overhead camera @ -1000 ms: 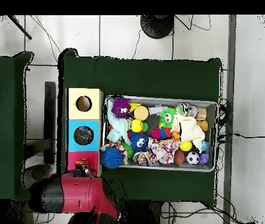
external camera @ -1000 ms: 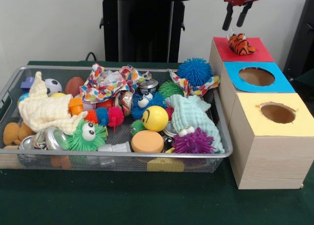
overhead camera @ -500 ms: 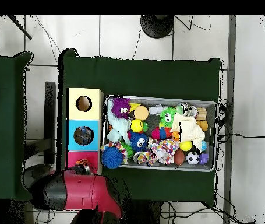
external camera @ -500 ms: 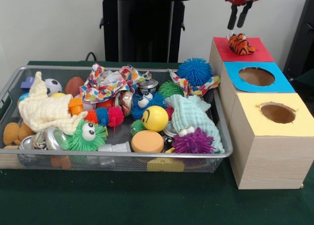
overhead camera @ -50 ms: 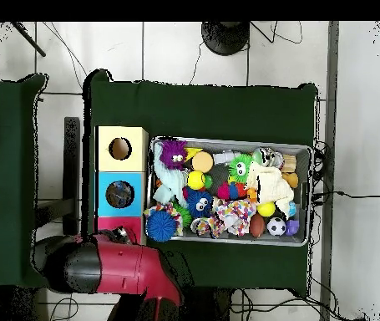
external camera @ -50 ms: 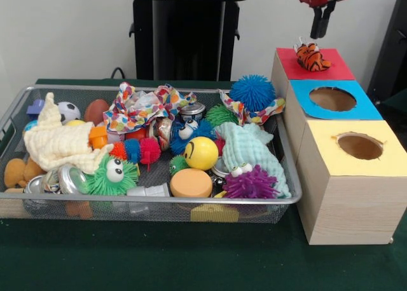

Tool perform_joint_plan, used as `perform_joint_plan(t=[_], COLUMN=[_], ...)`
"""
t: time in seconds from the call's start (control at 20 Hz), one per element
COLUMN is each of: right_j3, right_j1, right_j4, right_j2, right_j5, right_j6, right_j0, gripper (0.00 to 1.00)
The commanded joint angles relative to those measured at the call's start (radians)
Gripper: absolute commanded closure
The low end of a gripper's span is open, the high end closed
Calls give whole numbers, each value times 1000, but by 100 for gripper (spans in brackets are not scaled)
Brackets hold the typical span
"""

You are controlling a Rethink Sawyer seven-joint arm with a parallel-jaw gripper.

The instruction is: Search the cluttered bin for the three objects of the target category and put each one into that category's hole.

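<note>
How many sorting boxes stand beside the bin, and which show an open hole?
3, in a row beside the bin: red box farthest, tiger toy on top, hole not visible; blue box in the middle, hole open; yellow box nearest, hole open.

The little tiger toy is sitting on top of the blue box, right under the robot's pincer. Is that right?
Not quite. The tiger toy sits on the red box, not the blue one. The blue box is next to it and has nothing on top, only its open hole. The pincer does hang just above the tiger. The front view shows this.
</note>
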Motion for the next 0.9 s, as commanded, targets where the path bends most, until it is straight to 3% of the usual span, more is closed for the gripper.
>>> perform_joint_plan(t=[0.05,0.4,0.9], right_j3=[82,76,89], right_j1=[-10,3,22], right_j4=[82,51,-16], right_j2=[189,180,111], right_j5=[-127,-118,-71], right_j6=[176,196,192], right_j0=[-84,-91,-66], gripper=[100,100,100])
